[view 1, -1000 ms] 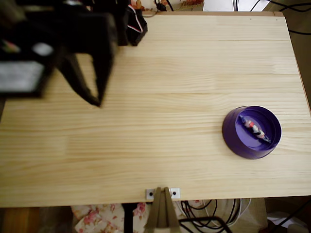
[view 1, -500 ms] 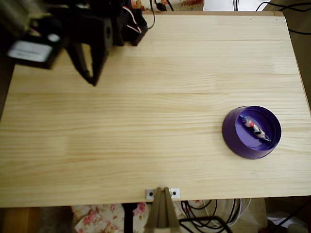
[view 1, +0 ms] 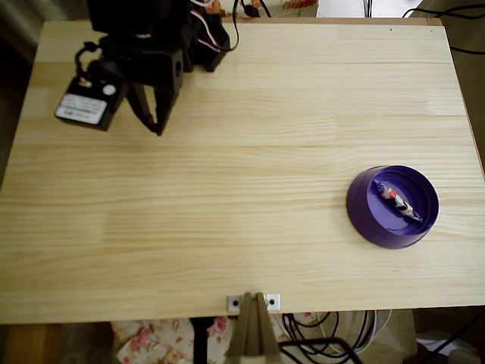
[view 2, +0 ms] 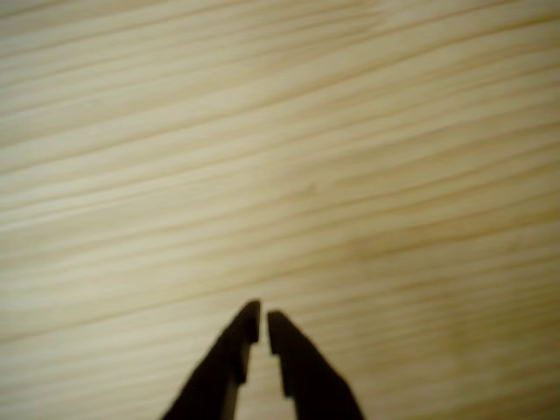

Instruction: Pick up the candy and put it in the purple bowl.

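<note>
The purple bowl sits at the right of the table in the overhead view. Inside it lies the candy, a slim wrapped sweet with white, red and dark marks, resting diagonally on the bowl's bottom. My black gripper is far away at the table's upper left, folded back near the arm's base, tips pointing down the picture. In the wrist view the gripper shows two dark fingers nearly touching, with only a thin slit between them and nothing held, over bare wood.
The light pine table spreads wide between gripper and bowl. A small metal bracket sits at the table's front edge. Cables hang beyond the front and back edges.
The arm has drawn back from the far left edge toward its base at the upper left, dropping lower over the table. Bowl and candy have not moved.
</note>
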`<state>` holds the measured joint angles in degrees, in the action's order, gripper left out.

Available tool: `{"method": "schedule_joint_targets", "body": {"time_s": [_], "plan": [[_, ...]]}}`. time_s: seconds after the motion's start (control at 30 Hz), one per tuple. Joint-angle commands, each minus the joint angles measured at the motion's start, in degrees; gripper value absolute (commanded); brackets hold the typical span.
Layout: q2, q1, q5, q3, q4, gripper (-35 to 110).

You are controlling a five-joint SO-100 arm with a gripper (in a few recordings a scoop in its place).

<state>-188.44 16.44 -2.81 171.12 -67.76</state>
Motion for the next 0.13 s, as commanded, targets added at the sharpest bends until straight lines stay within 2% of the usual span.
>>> {"method": "schedule_joint_targets", "body": {"time_s": [0.0, 0.1], "plan": [[-0.6, 1.3, -0.8, -0.8, -1.0, -1], [-0.6, 1.2, -0.7, -0.8, -1.0, -1]]}}
